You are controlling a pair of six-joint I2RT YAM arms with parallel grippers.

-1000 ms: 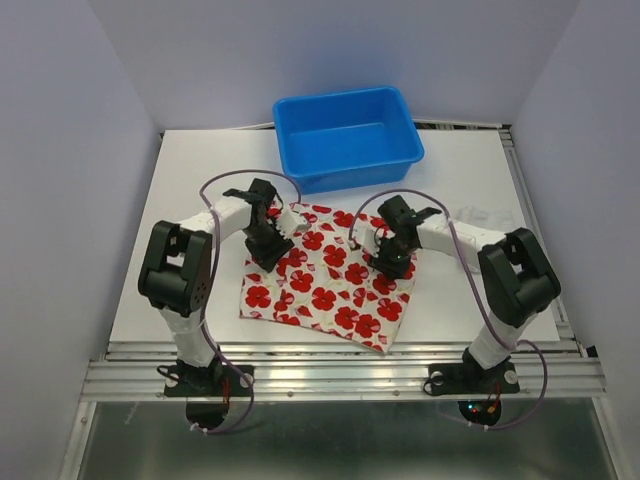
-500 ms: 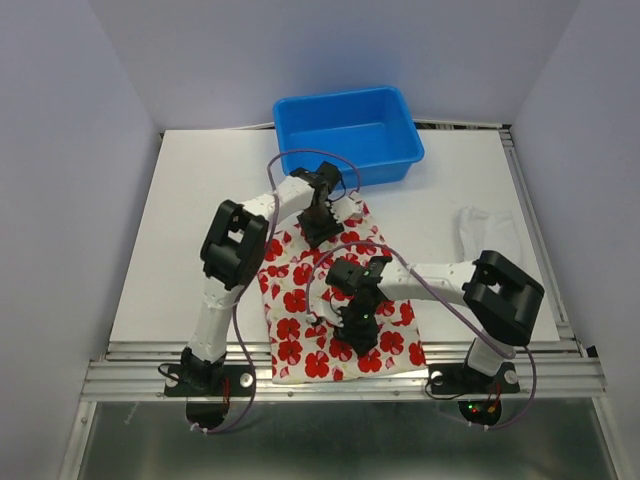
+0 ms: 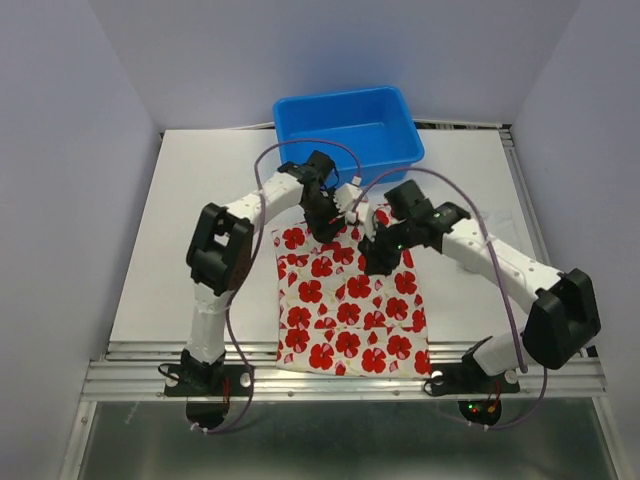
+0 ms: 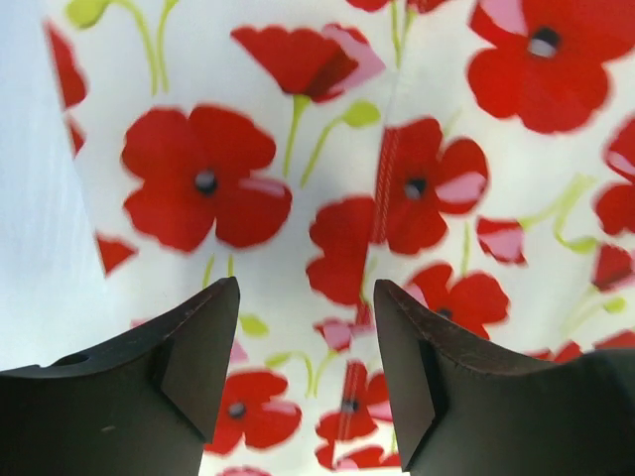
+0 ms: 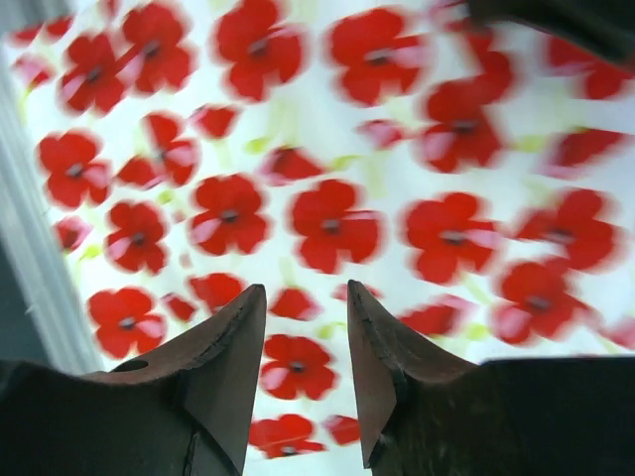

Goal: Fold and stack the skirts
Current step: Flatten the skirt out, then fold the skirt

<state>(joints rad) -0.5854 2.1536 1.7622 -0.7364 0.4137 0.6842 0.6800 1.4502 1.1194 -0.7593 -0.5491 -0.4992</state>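
The flowered skirt lies flat on the white table as a tall rectangle, white with red blotches. My left gripper hovers over the middle of its far part, jaws open and empty; its wrist view shows the cloth below the open gripper. My right gripper is over the skirt's upper right part, jaws open with a narrower gap and nothing between them; flowered cloth fills that view. I cannot make out the plain white skirt.
The blue tub stands at the back centre, just behind both grippers. Metal rails run along the table's near edge, close to the skirt's front hem. Bare table shows left of the skirt.
My right gripper has moved from the skirt's front part back to its upper right. The skirt now lies as a straighter, narrower rectangle. My left gripper stays near the far edge.
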